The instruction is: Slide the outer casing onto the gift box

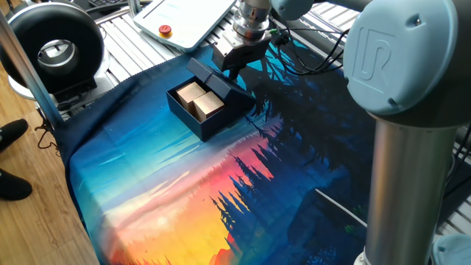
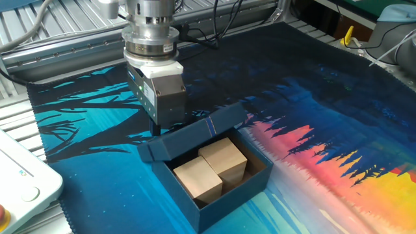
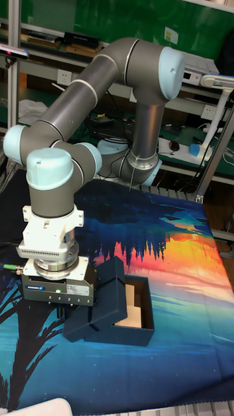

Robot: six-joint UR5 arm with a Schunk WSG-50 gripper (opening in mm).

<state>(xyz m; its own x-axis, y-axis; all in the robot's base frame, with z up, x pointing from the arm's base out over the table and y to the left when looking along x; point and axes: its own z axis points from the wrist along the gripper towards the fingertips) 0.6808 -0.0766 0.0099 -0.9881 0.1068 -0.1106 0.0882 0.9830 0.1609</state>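
The gift box (image 2: 214, 182) sits on the sunset-print cloth (image 2: 338, 130), two tan blocks (image 2: 211, 166) showing inside. The outer casing (image 2: 192, 133) tilts over the box's rim on the gripper's side, partly covering it. The gripper (image 2: 159, 127) hangs right behind the casing; its jaws are hidden, grip unclear. The arm (image 1: 401, 66) reads "UR"

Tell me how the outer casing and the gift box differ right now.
The outer casing sits tilted, propped on the gift box's rear edge; the gift box lies flat on the cloth. The gift box is open on top, showing two tan blocks; the casing shows only closed faces. Both are dark navy cardboard.
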